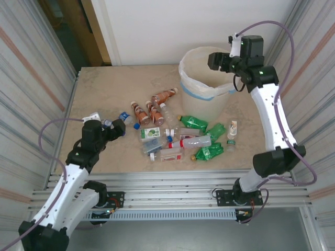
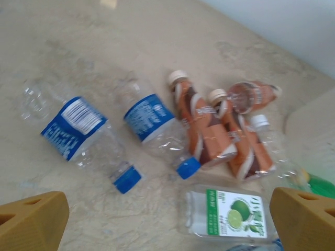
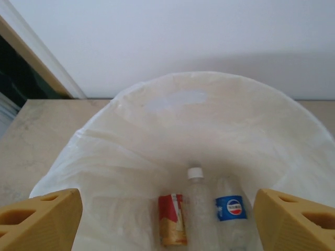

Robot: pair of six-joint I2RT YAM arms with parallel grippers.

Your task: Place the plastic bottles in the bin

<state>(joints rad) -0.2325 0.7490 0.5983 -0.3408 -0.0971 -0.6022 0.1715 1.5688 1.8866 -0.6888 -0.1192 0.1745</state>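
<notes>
The bin (image 1: 198, 90) stands at the back right, lined with a translucent bag. My right gripper (image 1: 216, 60) hangs over its mouth, open, nothing between the fingers (image 3: 39, 219). Down inside the bin (image 3: 183, 104) lie a red-labelled bottle (image 3: 172, 219), a clear white-capped bottle (image 3: 197, 204) and a blue-labelled one (image 3: 230, 209). My left gripper (image 1: 117, 128) is open, well above the table's left part. Ahead of it lie two clear blue-capped bottles (image 2: 78, 130) (image 2: 154, 123), orange-labelled bottles (image 2: 201, 130) and a lime-labelled bottle (image 2: 230, 214).
More bottles are scattered mid-table: green ones (image 1: 193, 123) (image 1: 209, 151), a clear red-banded one (image 1: 193, 141), orange ones (image 1: 165, 97). Corrugated walls close in the left and right sides; a white wall stands behind the bin.
</notes>
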